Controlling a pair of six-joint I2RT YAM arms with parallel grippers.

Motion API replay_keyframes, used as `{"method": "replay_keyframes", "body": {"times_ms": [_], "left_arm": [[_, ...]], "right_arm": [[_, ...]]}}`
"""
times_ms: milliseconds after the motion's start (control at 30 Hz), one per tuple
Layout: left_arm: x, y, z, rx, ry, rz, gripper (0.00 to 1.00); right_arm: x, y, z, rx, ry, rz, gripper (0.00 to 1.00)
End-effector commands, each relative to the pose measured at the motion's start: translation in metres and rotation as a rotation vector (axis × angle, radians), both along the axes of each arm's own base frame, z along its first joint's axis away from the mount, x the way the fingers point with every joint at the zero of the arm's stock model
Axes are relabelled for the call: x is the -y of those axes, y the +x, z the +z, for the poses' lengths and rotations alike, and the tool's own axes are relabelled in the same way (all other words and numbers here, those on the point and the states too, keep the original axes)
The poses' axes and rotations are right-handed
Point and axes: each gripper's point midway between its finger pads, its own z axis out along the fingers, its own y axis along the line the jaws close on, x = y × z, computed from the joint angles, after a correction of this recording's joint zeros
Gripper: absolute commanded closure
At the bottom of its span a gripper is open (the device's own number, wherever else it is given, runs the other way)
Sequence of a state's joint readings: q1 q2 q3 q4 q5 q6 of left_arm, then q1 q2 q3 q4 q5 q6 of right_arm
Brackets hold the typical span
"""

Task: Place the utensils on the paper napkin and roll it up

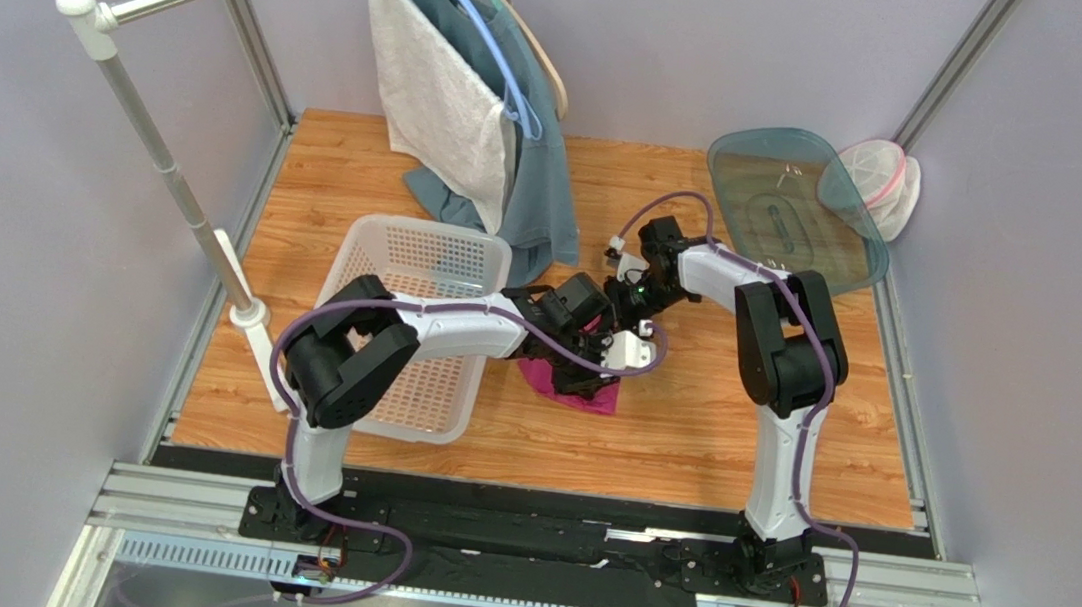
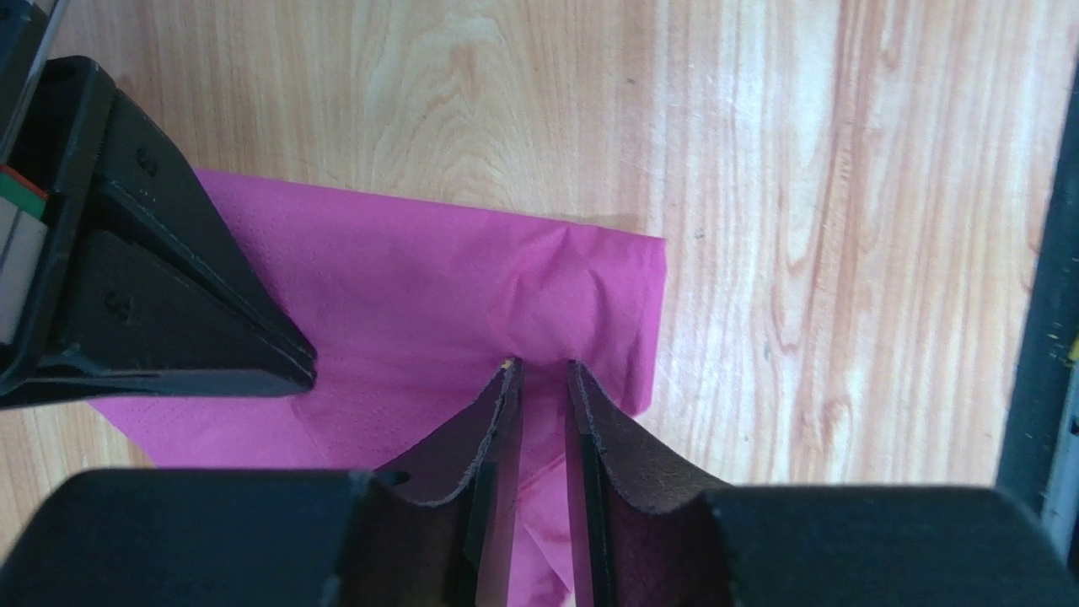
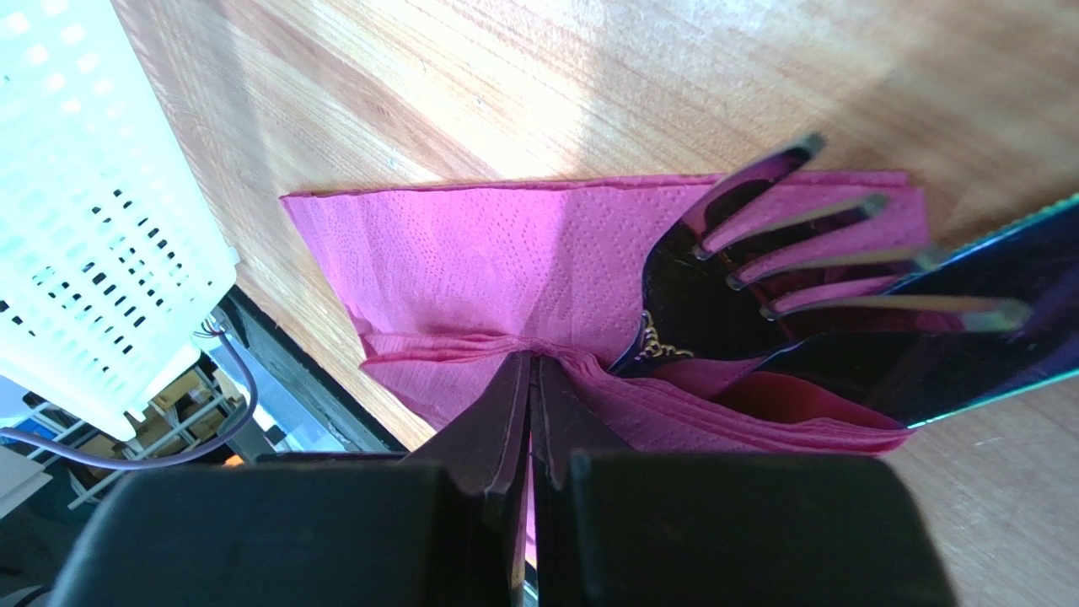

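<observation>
On the wooden table (image 1: 730,429) lay one pink paper napkin (image 3: 507,259). One purple fork (image 3: 760,253) rested on it, and a second dark utensil (image 3: 975,335), its kind unclear, lay just beside the fork. The left gripper (image 2: 541,369) was just above the paper napkin with narrowly parted fingers. The right gripper (image 3: 532,361), fingers pressed together, nipped the napkin's edge. One white basket (image 1: 432,255) stood to the left.
</observation>
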State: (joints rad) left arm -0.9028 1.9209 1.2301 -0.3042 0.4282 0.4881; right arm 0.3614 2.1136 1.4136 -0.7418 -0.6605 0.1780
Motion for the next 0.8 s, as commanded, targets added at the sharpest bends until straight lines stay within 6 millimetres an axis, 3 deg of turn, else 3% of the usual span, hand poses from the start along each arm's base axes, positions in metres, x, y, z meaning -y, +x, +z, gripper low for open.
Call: {"method": "replay_keyframes", "body": {"times_ms": [0,100,433,767], "left_arm": [[0.009,-0.006,0.048,0.001,-0.067,-0.033,0.72],[0.008,-0.006,0.043,-0.004,-0.049,-0.032,0.72],[-0.007,-0.007,-0.010,-0.022,0.059,-0.040,0.73],[-0.021,-0.018,-0.044,-0.081,0.128,-0.033,0.75]], "right_arm": [[0.020,0.002,-0.040,0.042,-0.135,0.038,0.98],[0.020,0.001,-0.039,0.043,-0.131,0.041,0.98],[0.018,0.001,-0.036,0.052,-0.121,0.046,0.98],[0.017,0.007,-0.034,0.061,-0.119,0.047,0.97]]}}
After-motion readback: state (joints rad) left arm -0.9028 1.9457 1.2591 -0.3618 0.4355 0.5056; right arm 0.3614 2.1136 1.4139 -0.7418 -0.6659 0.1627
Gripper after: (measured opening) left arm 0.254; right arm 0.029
